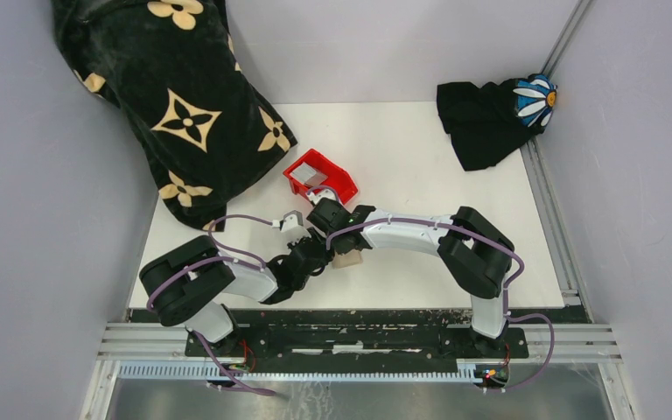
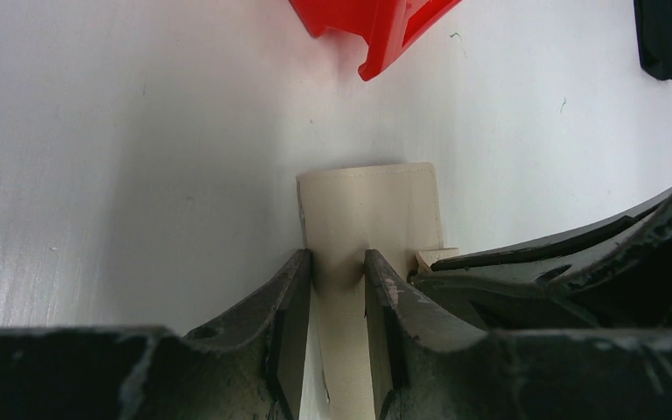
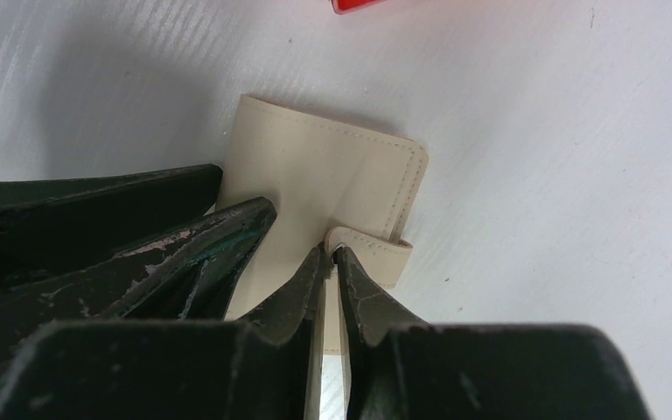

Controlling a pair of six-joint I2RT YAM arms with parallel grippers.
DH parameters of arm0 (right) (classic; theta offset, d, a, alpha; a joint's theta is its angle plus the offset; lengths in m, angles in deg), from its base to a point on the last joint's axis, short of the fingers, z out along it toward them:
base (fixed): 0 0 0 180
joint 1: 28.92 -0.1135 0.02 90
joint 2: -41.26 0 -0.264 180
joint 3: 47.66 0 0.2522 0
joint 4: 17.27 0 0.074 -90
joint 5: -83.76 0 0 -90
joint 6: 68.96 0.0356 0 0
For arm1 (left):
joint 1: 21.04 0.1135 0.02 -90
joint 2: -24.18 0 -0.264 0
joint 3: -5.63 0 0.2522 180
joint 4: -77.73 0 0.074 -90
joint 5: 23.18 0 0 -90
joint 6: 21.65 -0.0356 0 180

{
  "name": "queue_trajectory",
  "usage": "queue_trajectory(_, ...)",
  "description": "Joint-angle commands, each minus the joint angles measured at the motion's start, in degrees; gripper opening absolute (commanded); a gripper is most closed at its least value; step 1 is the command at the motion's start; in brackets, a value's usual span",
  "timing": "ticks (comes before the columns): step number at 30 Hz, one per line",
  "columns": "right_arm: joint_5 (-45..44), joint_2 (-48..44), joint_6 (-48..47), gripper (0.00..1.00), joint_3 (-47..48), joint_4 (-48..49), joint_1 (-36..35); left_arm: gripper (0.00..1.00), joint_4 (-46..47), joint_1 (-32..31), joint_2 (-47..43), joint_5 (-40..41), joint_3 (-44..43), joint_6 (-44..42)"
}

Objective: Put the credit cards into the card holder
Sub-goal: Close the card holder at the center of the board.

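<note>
The card holder [image 1: 347,259] is a beige folded wallet lying on the white table between the two arms. In the left wrist view my left gripper [image 2: 337,258] is part open around the near edge of the card holder [image 2: 367,206], one finger at each face. In the right wrist view my right gripper [image 3: 330,251] pinches the snap tab [image 3: 376,254] of the card holder [image 3: 324,166], its tips almost together. From above, the left gripper [image 1: 315,259] and the right gripper [image 1: 343,245] meet at the wallet. The credit cards are out of view.
A red plastic bin [image 1: 319,175] stands just beyond the wallet and shows as a red corner [image 2: 376,26] in the left wrist view. A black flowered cloth [image 1: 175,105] covers the back left. A dark cloth bundle with a blue flower [image 1: 490,114] lies at the back right.
</note>
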Motion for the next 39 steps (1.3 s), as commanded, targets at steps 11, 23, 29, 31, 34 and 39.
queue_trajectory(11,0.5,1.3,1.3,0.17,2.5,2.0,-0.9,0.36,-2.1,-0.4,1.6,-2.0,0.1,-0.1)
queue_trajectory(23,0.2,1.2,1.3,0.18,2.7,2.0,-1.1,0.36,-2.1,-0.4,1.6,-2.0,0.3,-0.2)
queue_trajectory(29,-0.2,1.4,1.2,0.18,2.9,1.8,-1.1,0.36,-2.1,-0.4,1.6,-2.1,-0.1,-0.4)
queue_trajectory(31,-0.1,1.5,1.3,0.18,2.9,1.9,-1.0,0.36,-2.1,-0.3,1.6,-2.1,-0.1,-0.5)
queue_trajectory(34,-0.2,1.5,1.2,0.18,3.0,1.9,-1.1,0.36,-2.0,-0.3,1.6,-2.2,0.0,-0.5)
queue_trajectory(39,-0.2,1.6,1.2,0.17,3.2,1.7,-1.1,0.36,-2.0,-0.3,1.5,-2.2,0.1,-0.5)
